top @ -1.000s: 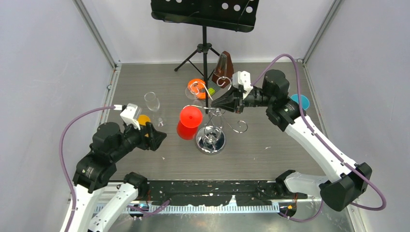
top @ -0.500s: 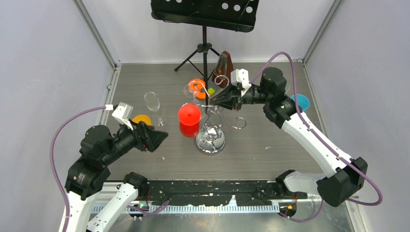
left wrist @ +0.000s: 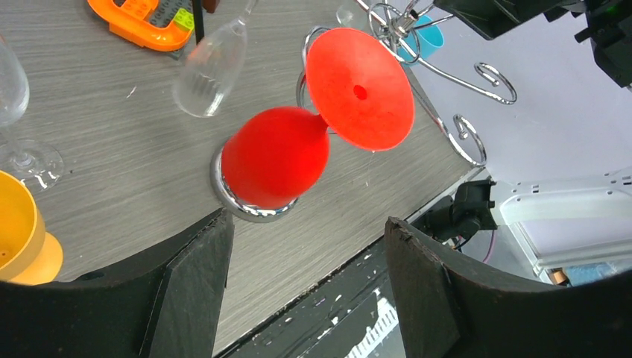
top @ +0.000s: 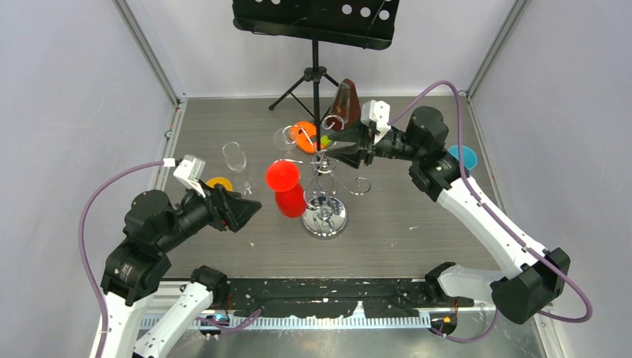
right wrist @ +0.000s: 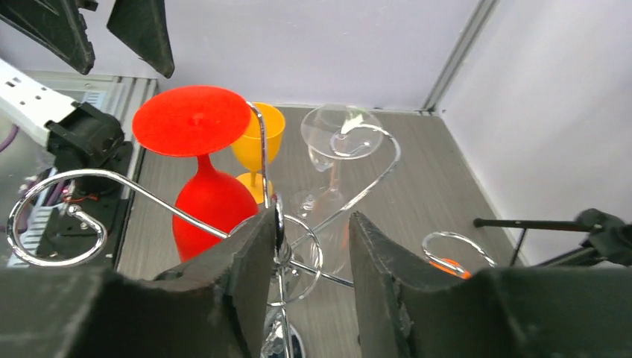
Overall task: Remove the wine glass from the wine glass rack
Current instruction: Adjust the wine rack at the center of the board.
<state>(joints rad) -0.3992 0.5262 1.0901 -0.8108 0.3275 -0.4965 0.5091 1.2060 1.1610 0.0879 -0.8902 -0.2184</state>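
The chrome wine glass rack (top: 325, 184) stands mid-table on its mirror base (top: 324, 218). A red wine glass (top: 285, 190) hangs upside down from a left arm of the rack, and a clear wine glass (top: 286, 139) hangs from a far arm. My right gripper (top: 329, 153) is open at the top of the rack. In the right wrist view (right wrist: 313, 246) the central post (right wrist: 278, 224) lies against the left finger. My left gripper (top: 250, 212) is open and empty, left of and apart from the red glass (left wrist: 276, 156).
A clear glass (top: 235, 158) and a yellow goblet (top: 218, 183) stand left of the rack. An orange toy (top: 303, 133), a brown metronome (top: 344, 103) and a black tripod music stand (top: 314, 45) are behind it. A blue cup (top: 463, 156) sits far right.
My right gripper has moved back toward the far side at the rack top. The rack arms and red glass have swung slightly left. My left arm has risen a little.
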